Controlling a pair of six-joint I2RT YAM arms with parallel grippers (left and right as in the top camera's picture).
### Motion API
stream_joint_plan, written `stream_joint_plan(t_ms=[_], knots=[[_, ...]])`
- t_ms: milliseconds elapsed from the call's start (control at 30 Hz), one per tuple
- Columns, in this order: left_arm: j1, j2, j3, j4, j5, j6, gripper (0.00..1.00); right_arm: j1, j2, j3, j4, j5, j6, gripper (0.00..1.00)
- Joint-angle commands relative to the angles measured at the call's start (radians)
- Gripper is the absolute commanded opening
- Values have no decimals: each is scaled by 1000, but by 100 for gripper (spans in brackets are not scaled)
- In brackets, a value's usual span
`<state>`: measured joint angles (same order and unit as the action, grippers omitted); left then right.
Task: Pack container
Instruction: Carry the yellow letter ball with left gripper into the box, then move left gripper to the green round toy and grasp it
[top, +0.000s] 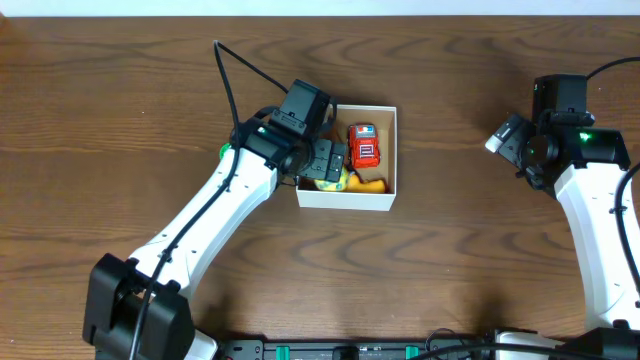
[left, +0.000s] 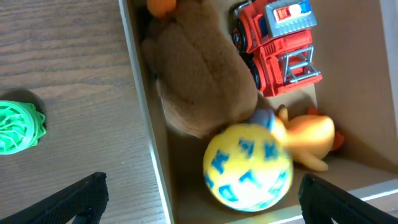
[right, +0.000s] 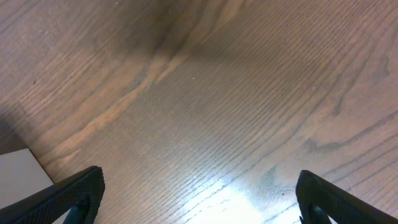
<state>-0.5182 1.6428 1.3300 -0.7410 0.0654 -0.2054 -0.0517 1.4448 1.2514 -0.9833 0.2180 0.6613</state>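
The left claw (left: 212, 202) is seen spread wide, its dark fingertips (left: 81, 196) set at the lower corners of the wrist view, and nothing is held between them; it is poised over the left part of the container (left: 140, 99), whose white left wall is seen running between the fingertips, nearer the left one. Directly beneath the gap a yellow ball (left: 247, 167) with blue letters is found inside the container, somewhat blurred; a brown plush toy (left: 199, 81) is laid along the left wall and is met by the ball at its lower end; a red toy truck (left: 277, 46) is placed just beside the plush, on the side away from that wall; an orange toy figure (left: 311, 134) is tucked against the ball, below the truck in the view, on the tan floor. Outside the left wall a green ribbed object (left: 18, 127) is seen on the wooden table (left: 68, 56), apart from the container. From overhead the container is shown near the table's middle, its left side covered by the left claw; the right claw (right: 205, 199) is found well apart to the right, likewise opened wide and empty, with wood grain under it.
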Motion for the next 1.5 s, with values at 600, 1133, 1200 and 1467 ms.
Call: stream_joint_plan(t_ms=[600, 1133, 1200, 1467], knots=[[-80, 13, -2, 13, 31, 2, 32, -7, 2, -5, -1, 10, -4, 99], [-80, 143, 53, -3, 26, 5, 31, -7, 2, -5, -1, 10, -5, 99], [-80, 106, 96, -19, 10, 11, 31, -7, 2, -5, -1, 10, -4, 99], [-72, -70, 193, -166, -246, 10, 53, -7, 2, -5, -1, 10, -5, 99]])
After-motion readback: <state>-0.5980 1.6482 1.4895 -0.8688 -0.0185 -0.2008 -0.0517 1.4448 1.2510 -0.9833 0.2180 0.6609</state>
